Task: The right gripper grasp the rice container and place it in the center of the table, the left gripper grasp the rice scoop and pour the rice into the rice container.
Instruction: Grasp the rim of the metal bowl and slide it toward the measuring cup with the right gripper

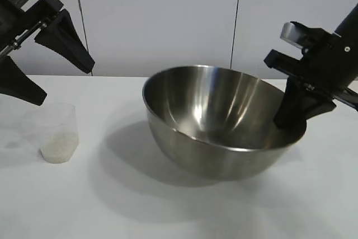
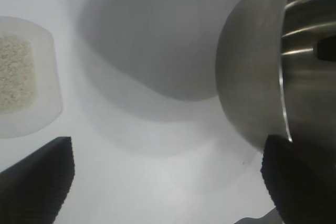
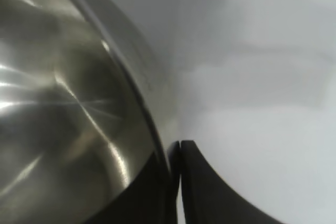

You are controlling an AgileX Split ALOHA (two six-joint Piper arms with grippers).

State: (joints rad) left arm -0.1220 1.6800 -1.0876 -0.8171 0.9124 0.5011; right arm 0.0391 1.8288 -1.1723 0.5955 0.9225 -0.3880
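Observation:
The rice container (image 1: 212, 116), a large shiny steel bowl, sits tilted near the table's middle, its right rim lower. My right gripper (image 1: 286, 120) is shut on that right rim; in the right wrist view one finger lies inside the bowl (image 3: 63, 103) and one outside, the gripper (image 3: 177, 146) pinching the rim. The rice scoop (image 1: 57, 132), a clear plastic cup, stands at the left with white rice (image 1: 57, 150) in its bottom. My left gripper (image 1: 67, 87) hangs open above and beside it, holding nothing. The left wrist view shows the cup (image 2: 50, 85), the rice (image 2: 16, 72), the bowl (image 2: 252, 77) and the open gripper (image 2: 167, 148).
The white table (image 1: 168, 211) stretches bare in front of the bowl and the cup. A pale panelled wall (image 1: 168, 20) stands behind. The bowl casts a broad shadow (image 1: 128, 144) toward the cup.

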